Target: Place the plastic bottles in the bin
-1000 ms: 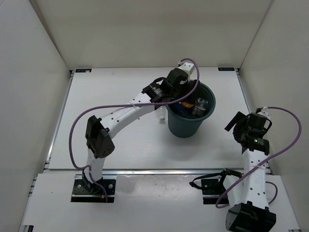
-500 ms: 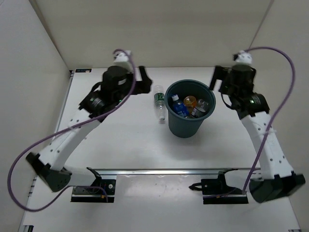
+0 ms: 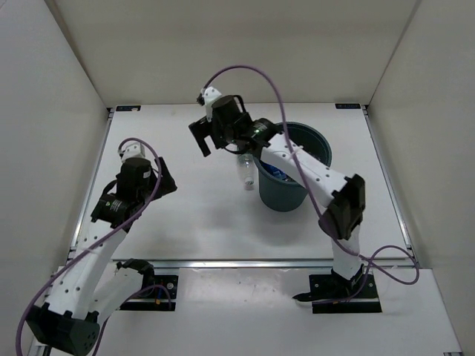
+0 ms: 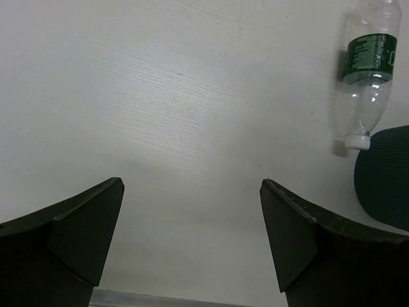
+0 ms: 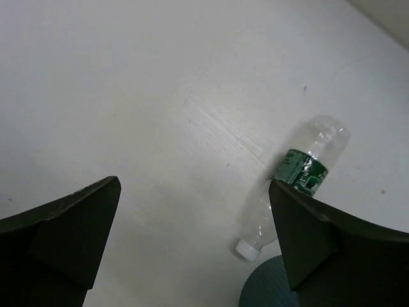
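Both pairs of jaws stand wide apart, empty. One clear green-label bottle (image 5: 300,169) lies on its side on the table (image 3: 185,215), just beside the bin (image 3: 286,194) at its nine o'clock. The right gripper (image 5: 195,192) hangs at the bottle's eleven o'clock, its arm crossing over the bin; the left gripper (image 4: 192,185) waits well off at nine. A pinch off-centre could roll the round bottle away, and the forearm could nudge the bin.

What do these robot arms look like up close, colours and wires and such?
The left arm and right arm match: white tube-like links joined by chunky black joints. A purple cable runs loosely along each. The fingers are dark, flat wedges with pointed tips.
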